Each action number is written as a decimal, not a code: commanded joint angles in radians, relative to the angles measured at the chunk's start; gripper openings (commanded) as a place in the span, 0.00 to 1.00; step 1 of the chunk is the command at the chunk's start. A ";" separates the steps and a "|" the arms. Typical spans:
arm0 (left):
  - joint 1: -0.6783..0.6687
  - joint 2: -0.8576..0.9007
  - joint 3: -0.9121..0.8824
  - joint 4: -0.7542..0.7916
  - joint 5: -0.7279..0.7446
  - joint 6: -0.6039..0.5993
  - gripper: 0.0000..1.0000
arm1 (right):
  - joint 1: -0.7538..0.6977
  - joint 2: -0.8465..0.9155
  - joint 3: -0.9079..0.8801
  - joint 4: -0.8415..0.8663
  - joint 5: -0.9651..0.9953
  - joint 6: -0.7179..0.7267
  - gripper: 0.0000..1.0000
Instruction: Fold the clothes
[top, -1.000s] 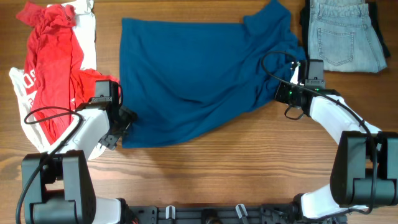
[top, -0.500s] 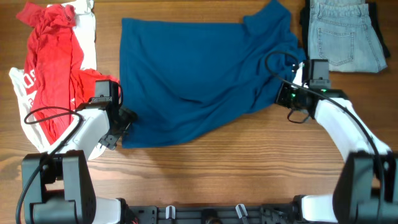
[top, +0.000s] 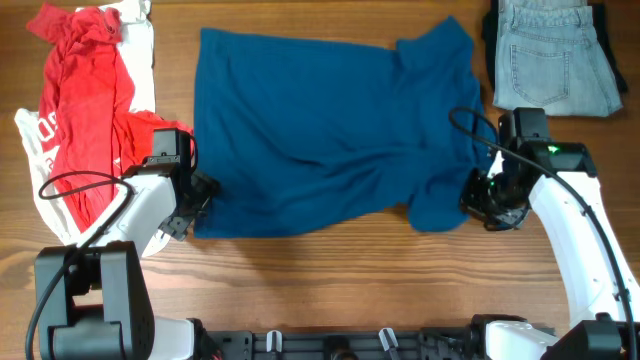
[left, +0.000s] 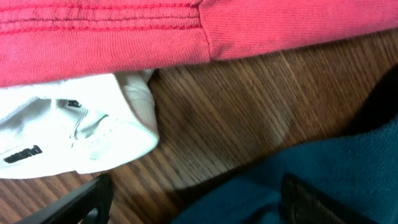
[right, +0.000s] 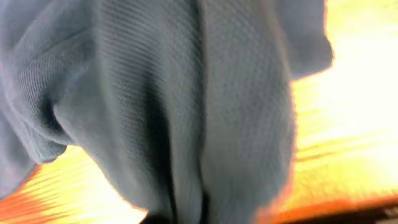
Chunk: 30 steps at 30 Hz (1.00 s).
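Overhead: the dark blue shirt (top: 320, 130) lies spread mid-counter (top: 330, 290), between the red shirt (top: 85, 110) at left and the jeans (top: 550, 55) at far right. Its near right corner is bunched at the right hand (top: 487, 200), which pinches that fabric; the right wrist view is filled with gathered blue cloth. At the shirt's near left corner the left hand (top: 195, 200) has its fingers (left: 78, 202) spread wide, gripping nothing, with the blue hem just below them.
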<state>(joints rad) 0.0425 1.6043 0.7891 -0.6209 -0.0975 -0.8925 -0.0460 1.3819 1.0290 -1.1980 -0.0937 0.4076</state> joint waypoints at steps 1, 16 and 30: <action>0.010 0.013 -0.019 0.004 -0.009 0.025 0.87 | -0.056 0.002 0.017 -0.028 0.034 0.009 0.16; 0.010 0.013 -0.019 0.005 -0.028 0.025 0.87 | -0.087 0.008 0.060 -0.086 -0.047 -0.101 0.43; 0.010 0.013 -0.019 0.005 -0.028 0.025 0.87 | 0.299 0.049 -0.138 0.200 -0.029 0.060 0.51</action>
<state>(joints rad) 0.0425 1.6047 0.7879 -0.6197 -0.1081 -0.8772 0.1944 1.3937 0.9363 -1.0531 -0.1600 0.4007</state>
